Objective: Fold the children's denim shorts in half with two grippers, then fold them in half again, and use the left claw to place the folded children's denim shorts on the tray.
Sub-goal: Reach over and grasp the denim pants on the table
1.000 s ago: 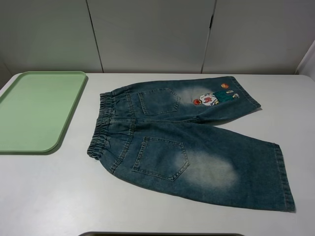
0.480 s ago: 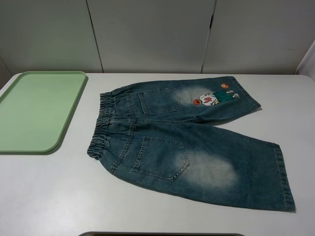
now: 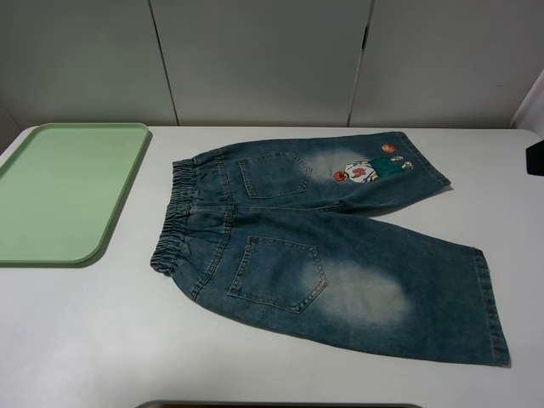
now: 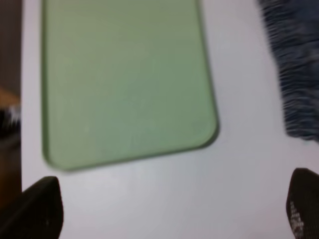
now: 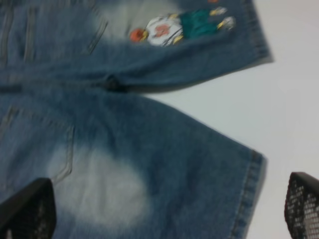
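The children's denim shorts (image 3: pixel 323 246) lie spread flat on the white table, elastic waistband to the left and both legs to the right, back pockets up. A cartoon patch (image 3: pixel 365 168) marks the far leg. The pale green tray (image 3: pixel 59 191) sits at the left with nothing on it. My left gripper (image 4: pixel 174 211) hangs open above the table by the tray's near corner (image 4: pixel 207 134), the waistband (image 4: pixel 294 74) off to one side. My right gripper (image 5: pixel 164 211) is open above the nearer leg (image 5: pixel 149 164), holding nothing. In the exterior view only a black piece (image 3: pixel 535 158) of the right arm shows.
The white table (image 3: pixel 93 340) runs around the shorts, with bare surface in front and to the right. Grey wall panels (image 3: pixel 255 59) stand behind the table. A dark edge (image 3: pixel 280 405) shows at the bottom of the exterior view.
A black part of the right arm has come into the exterior view at the right edge. The shorts and tray have not moved.
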Robot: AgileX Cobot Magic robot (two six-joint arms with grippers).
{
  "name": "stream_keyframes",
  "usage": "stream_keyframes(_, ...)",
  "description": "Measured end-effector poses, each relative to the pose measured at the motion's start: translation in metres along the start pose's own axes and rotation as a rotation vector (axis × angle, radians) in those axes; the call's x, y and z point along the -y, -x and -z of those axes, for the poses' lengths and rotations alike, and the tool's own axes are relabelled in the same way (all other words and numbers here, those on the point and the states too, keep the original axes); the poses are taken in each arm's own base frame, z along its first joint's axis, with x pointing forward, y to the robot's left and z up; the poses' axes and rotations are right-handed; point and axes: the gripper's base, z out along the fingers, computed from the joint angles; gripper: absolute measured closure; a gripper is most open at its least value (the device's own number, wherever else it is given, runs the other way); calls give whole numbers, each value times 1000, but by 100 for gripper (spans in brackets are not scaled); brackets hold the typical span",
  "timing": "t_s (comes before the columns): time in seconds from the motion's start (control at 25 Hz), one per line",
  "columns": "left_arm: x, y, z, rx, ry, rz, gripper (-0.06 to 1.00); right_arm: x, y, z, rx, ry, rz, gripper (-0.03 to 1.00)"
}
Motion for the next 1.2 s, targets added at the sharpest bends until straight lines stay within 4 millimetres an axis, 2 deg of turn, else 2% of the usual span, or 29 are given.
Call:
stream_keyframes(0.12, 10, 15, -3, 12, -45, -95, 6, -4, 3, -14, -59, 40, 45, 27)
stream_keyframes(0.16, 22, 25, -8, 11, -83, -193, 6, -8, 5, -22, -91, 63, 70, 27)
stream_keyframes(0.2, 22, 25, -8, 11, -83, -193, 6, -10, 5, -27, -114, 81, 92, 27)
stream_keyframes(0.28, 34, 30, -13, 2, -123, -279, 6, -17, 6, -38, -159, 118, 150, 27)
stream_keyframes(0.32, 48, 32, -19, -14, -166, -364, 6, -22, 6, -45, -192, 144, 189, 27)
stream_keyframes(0.44, 78, 31, -30, -65, -250, -524, 7, -33, 4, -55, -237, 191, 256, 27)
stream_keyframes(0.48, 78, 31, -30, -65, -250, -524, 7, -33, 4, -55, -237, 191, 256, 27)
stream_keyframes(0.56, 92, 29, -35, -92, -285, -608, 7, -47, 1, -65, -285, 250, 353, 27)
stream_keyframes(0.76, 125, 25, -45, -131, -358, -768, 8, -64, -4, -74, -328, 319, 486, 27)
stream_keyframes(0.92, 138, 14, -57, -171, -423, -841, 8, -77, -9, -80, -352, 368, 586, 27)
stream_keyframes(1.16, 147, -33, -83, -261, -524, -1041, 9, -91, -17, -90, -405, 386, 718, 27)
stream_keyframes(1.2, 147, -33, -83, -261, -524, -1041, 9, -91, -17, -90, -405, 386, 718, 27)
